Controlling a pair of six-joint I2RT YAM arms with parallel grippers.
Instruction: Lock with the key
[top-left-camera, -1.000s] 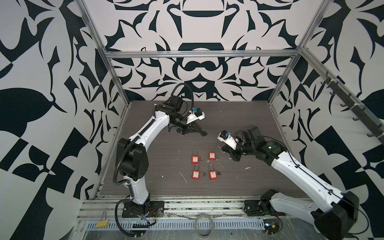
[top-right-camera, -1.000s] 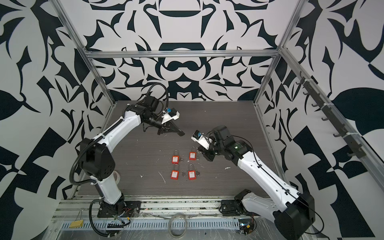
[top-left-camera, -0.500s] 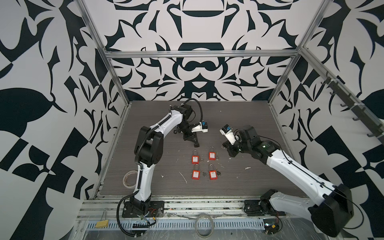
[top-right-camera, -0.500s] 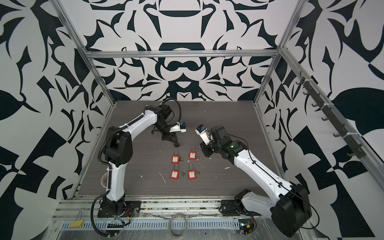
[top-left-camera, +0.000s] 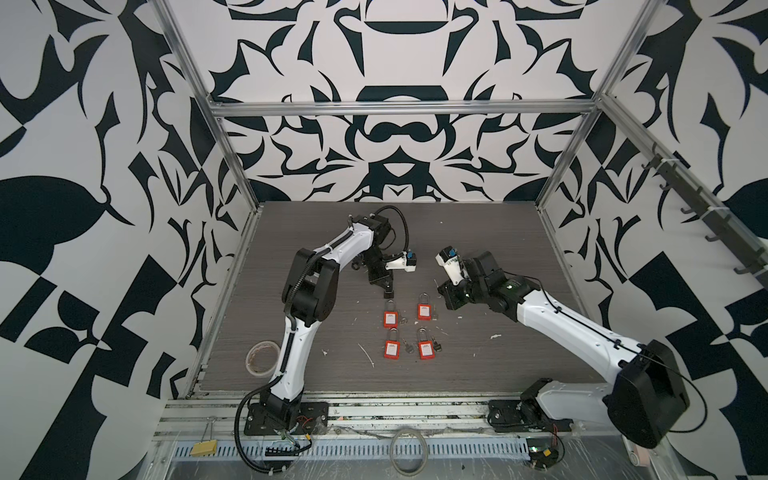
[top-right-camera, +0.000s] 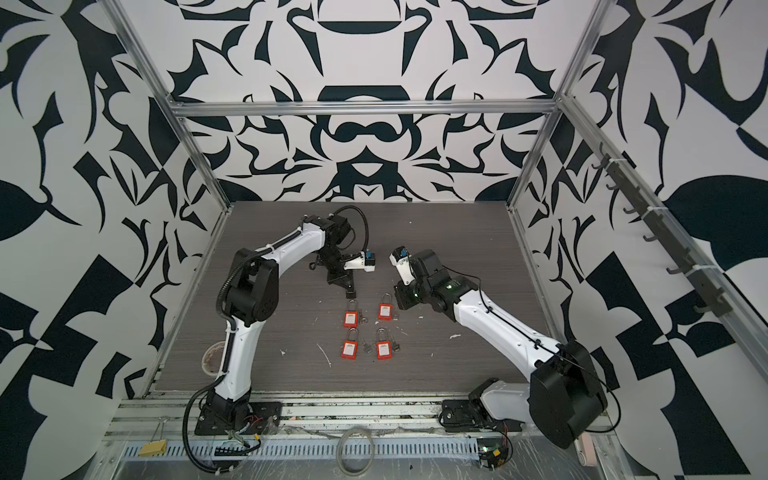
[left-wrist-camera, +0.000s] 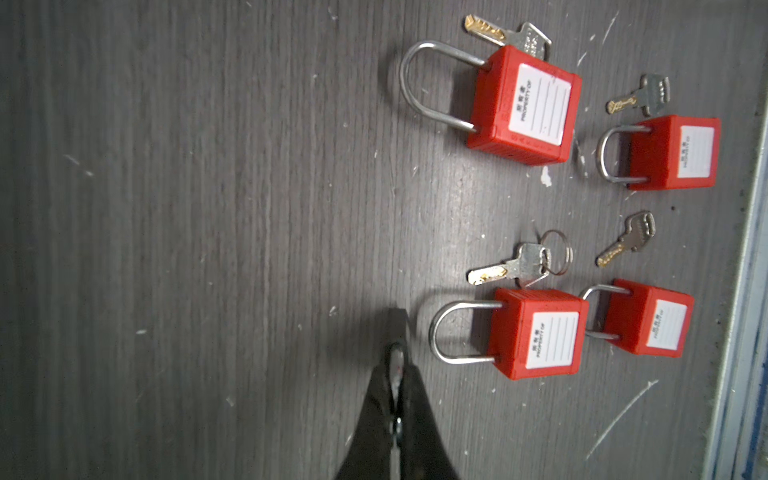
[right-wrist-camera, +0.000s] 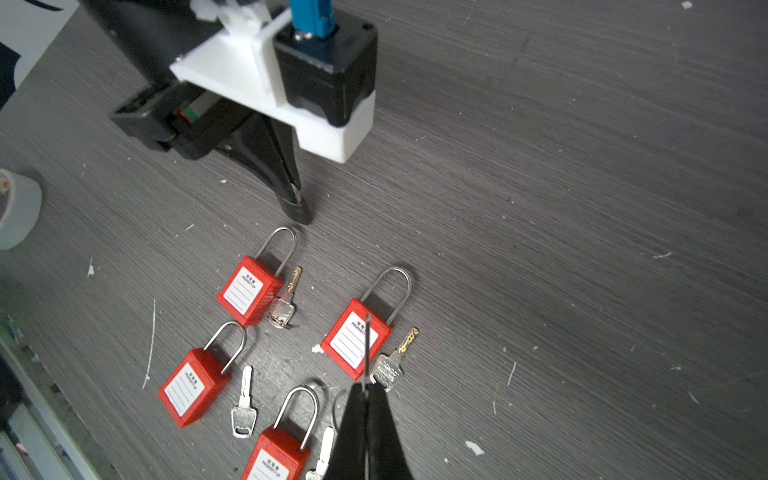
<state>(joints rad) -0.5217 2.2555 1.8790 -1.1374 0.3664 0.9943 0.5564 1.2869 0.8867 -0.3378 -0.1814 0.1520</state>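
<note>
– On the dark grey wood-grain tabletop (top-left-camera: 478, 232), what stands largest?
– Two white-and-black robot arms, the left arm (top-left-camera: 336, 249) and the right arm (top-left-camera: 561, 320). Both are bent in toward the middle.
– And their pincers?
– The left gripper (left-wrist-camera: 397, 345) has its jaws pressed together on nothing. Its tip points down, low over the tabletop, just beside the shackle of the far left padlock. The right gripper (right-wrist-camera: 365, 395) is likewise closed and empty, near the far right padlock and its key.
– Anything off to the side?
– A pale roll of tape (top-left-camera: 262, 358) lies near the left arm's base.
– Where are the locks?
– Four red plastic padlocks with steel shackles (top-left-camera: 424, 311) lie flat in two rows of two between the grippers, white labels up, shackles toward the back wall.
– The keys?
– Four small silver keys (left-wrist-camera: 627, 243), each lying loose on the tabletop just right of its padlock in both top views. One carries a ring.
</note>
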